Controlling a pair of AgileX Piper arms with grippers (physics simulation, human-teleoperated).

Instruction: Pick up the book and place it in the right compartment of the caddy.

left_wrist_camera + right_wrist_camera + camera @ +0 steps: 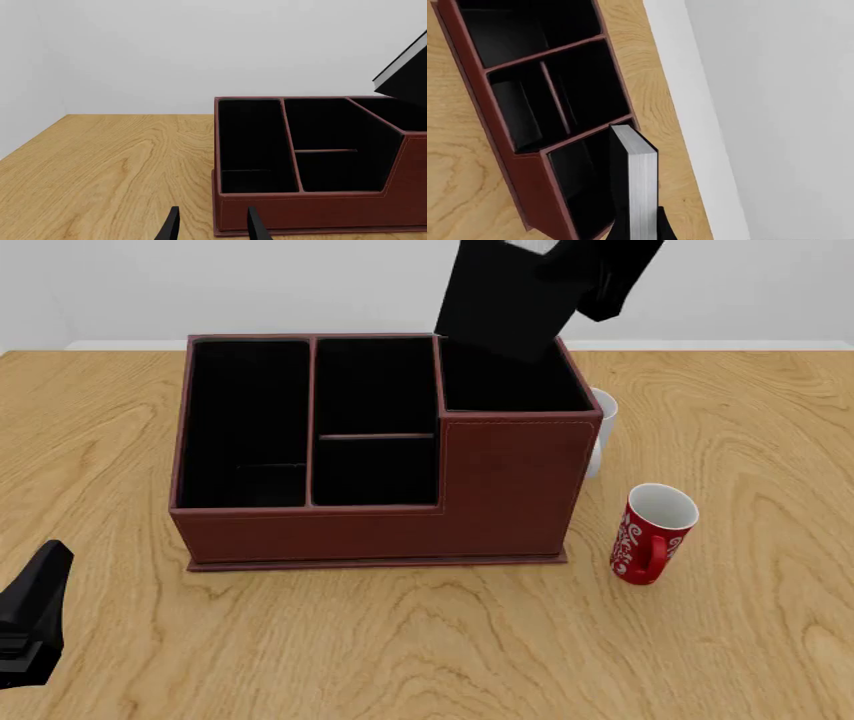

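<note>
book — between right jaws

red mug upright on wood table. white mug behind it, further back, mostly hidden, handle not visible.

Caddy common to all views

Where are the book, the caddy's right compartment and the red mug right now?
book (pixel 497 300), front view: on its black cover, above the caddy.
right compartment (pixel 514 388), front view: on the black lining inside the square cell.
red mug (pixel 650 537), front view: on its red side wall.
</note>
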